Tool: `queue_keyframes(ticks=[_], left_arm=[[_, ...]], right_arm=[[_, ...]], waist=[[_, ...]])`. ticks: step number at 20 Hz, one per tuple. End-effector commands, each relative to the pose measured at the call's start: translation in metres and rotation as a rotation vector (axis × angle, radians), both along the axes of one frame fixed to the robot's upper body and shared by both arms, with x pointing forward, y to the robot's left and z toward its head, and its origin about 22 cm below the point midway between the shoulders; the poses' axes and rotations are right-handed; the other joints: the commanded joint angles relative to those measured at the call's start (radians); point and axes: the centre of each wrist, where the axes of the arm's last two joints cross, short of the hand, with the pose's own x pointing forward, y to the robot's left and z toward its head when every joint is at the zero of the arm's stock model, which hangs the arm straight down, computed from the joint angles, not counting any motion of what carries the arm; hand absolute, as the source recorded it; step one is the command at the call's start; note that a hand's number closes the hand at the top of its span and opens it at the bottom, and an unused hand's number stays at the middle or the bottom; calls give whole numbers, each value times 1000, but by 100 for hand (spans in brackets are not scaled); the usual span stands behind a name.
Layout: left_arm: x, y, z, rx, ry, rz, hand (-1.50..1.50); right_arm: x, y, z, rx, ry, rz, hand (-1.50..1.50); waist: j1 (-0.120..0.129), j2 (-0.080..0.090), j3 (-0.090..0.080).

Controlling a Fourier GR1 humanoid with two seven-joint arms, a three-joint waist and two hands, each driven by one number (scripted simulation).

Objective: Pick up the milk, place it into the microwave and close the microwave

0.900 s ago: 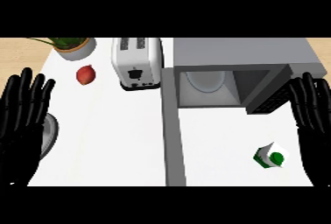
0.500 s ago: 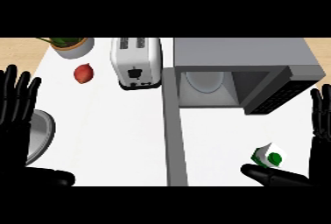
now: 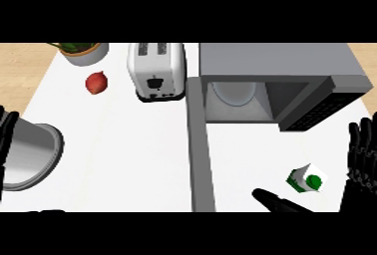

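Head view showed my right hand [image 3: 361, 159] spread wide around the milk [image 3: 306, 179], not yet touching, left hand [image 3: 6, 137] straight-fingered at the edge; I judged an off-centre thumb could tip the milk before reaching the open microwave [image 3: 280, 64].

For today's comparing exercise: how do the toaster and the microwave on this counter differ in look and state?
The toaster is white with two slots on top; the microwave is grey and boxy. The toaster is clearly smaller than the microwave. The toaster has no door, while the microwave's door stands open, showing a white plate inside. Both stand at the back of the white counter, side by side, the toaster to the microwave's left.
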Motion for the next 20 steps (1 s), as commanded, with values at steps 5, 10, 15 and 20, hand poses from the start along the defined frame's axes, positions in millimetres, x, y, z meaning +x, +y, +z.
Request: queue_keyframes(ticks=[5, 10, 15, 20], left_arm=[[-40, 14, -9, 0, 23, -11, -150], [-43, 33, 6, -19, 6, 0, -150], [-57, 54, 2, 2, 10, 5, -150], [-65, 49, 8, -2, 10, 8, -150]], right_arm=[[-34, 19, -13, 0, 76, -106, -150], [-4, 2, -43, 5, 94, -113, -150], [3, -14, -55, 22, 131, -130, -150], [-8, -20, -83, 65, 162, -184, -150]], waist=[[-3, -1, 0], [-1, 2, 1], [1, 1, 1], [-1, 1, 1]])
